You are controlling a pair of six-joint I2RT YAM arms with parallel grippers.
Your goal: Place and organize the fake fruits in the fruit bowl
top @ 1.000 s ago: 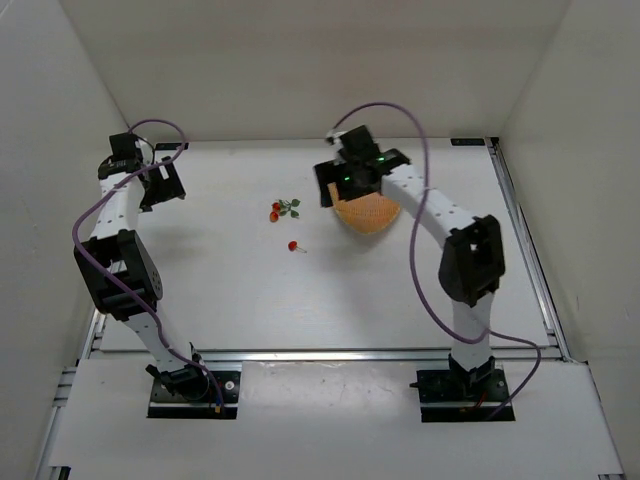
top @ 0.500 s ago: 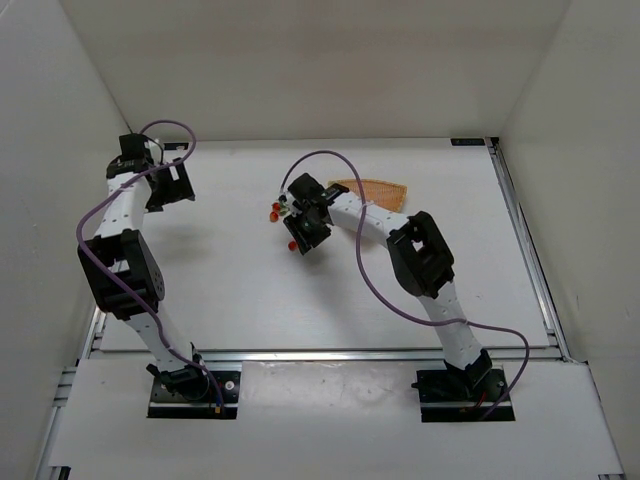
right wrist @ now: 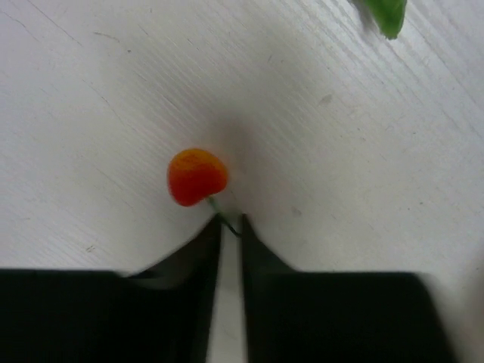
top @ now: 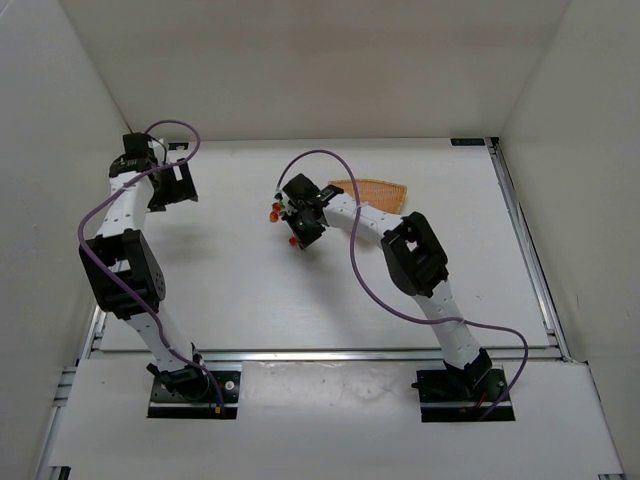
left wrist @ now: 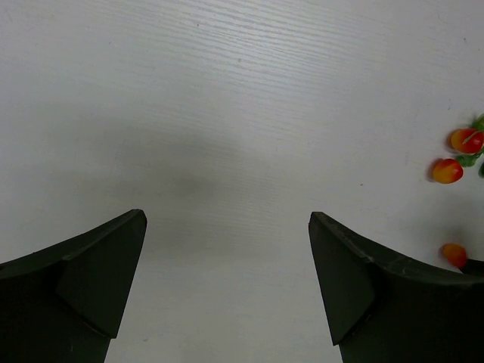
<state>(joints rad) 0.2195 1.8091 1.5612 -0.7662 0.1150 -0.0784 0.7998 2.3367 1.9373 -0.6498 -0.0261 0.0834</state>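
Nothing for you to read here: no lettering, label, brand mark, number or sign is legible in the top view or in either wrist view.

My right arm [top: 362, 221] hides the fruit bowl's [top: 385, 189] front part and most of the leafy cluster [top: 274, 212] left of it, and I can't tell whether its jaws pinch the single berry's [right wrist: 196, 175] thin stem.
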